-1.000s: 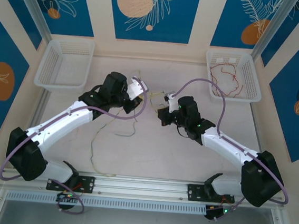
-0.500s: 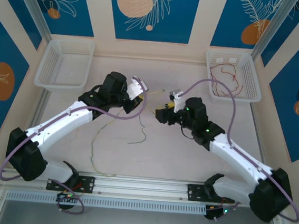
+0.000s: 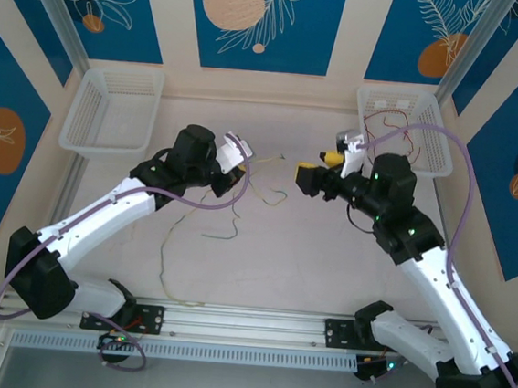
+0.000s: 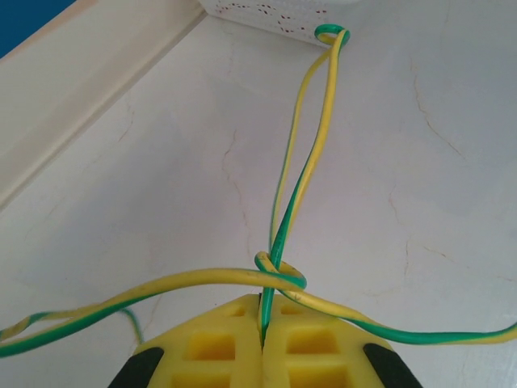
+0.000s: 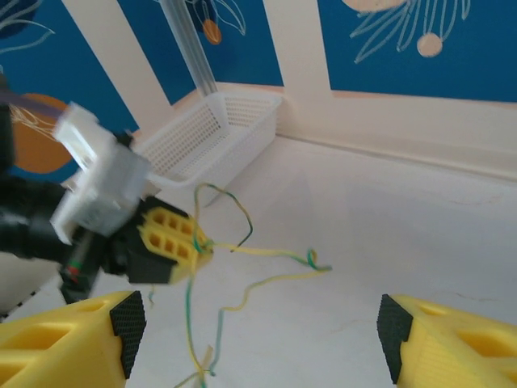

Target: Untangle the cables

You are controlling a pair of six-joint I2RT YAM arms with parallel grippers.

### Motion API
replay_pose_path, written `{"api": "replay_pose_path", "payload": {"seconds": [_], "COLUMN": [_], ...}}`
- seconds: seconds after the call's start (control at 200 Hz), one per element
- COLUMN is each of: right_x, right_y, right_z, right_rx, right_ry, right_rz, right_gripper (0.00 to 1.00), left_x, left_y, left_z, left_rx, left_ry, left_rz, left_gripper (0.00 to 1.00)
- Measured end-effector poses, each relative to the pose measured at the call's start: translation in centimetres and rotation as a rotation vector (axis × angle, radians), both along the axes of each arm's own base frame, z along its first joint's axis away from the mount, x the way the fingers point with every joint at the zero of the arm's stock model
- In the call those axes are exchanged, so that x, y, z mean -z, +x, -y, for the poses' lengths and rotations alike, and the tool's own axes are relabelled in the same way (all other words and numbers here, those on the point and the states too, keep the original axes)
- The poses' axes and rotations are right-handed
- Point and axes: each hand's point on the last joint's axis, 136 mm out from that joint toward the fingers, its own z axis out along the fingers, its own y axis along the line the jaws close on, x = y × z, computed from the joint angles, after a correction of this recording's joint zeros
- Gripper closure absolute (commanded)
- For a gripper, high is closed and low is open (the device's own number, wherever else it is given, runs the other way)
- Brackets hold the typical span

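One knot of green-and-yellow cables (image 4: 279,275) sits right at my left jaws, clamped shut on a strand. Its loop stretches over the table (image 3: 326,256) toward my right jaws, which gape wide, empty, facing it.

Left end effector (image 4: 262,327) pinched closed; right end effector (image 5: 260,325) spread.

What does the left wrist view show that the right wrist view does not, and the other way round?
Left wrist view: a close look at the left gripper, with its yellow fingers shut on a green-yellow cable and a small knot right at the tips. Right wrist view: the right gripper open and holding nothing, and the white block on the left wrist seen from outside. Both: the left gripper gripping that cable, and the pale table.
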Motion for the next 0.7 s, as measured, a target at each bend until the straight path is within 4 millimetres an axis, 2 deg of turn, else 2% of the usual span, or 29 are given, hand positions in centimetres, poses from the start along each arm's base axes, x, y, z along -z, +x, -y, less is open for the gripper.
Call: {"api": "replay_pose_path", "payload": {"seconds": [0.115, 0.275, 0.385, 0.47, 0.59, 0.7], "right_x": [-2.5, -2.8, -0.7, 1.7, 4.1, 5.2], "right_y": [0.6, 3.9, 7.0, 8.1, 7.9, 7.1], "right_z": [-0.7, -3.3, -5.8, -7.6, -10.3, -12.3], "right_rx": [-0.037, -0.099, -0.139, -0.176, -0.261, -0.357], "right_ry": [0.015, -0.009, -0.017, -0.022, -0.034, -0.024], "right_rz": [-0.010, -0.122, -0.262, -0.390, -0.527, -0.604], "right_gripper": [0.20, 0.23, 0.26, 0.26, 0.25, 0.27], "left_x": [0.2, 0.2, 0.3, 0.5, 0.3, 0.5], "left_y": [-0.1, -0.6, -0.9, -1.2, -1.6, -1.9], "left_z": [0.1, 0.5, 0.6, 0.5, 0.6, 0.6], "left_rx": [0.006, 0.038, 0.053, 0.060, 0.072, 0.083], "left_ry": [-0.001, -0.011, -0.018, -0.021, -0.029, -0.028], "left_rz": [-0.006, -0.015, -0.021, -0.023, -0.023, -0.027], "left_gripper": [1.00, 1.00, 1.00, 1.00, 1.00, 1.00]}}
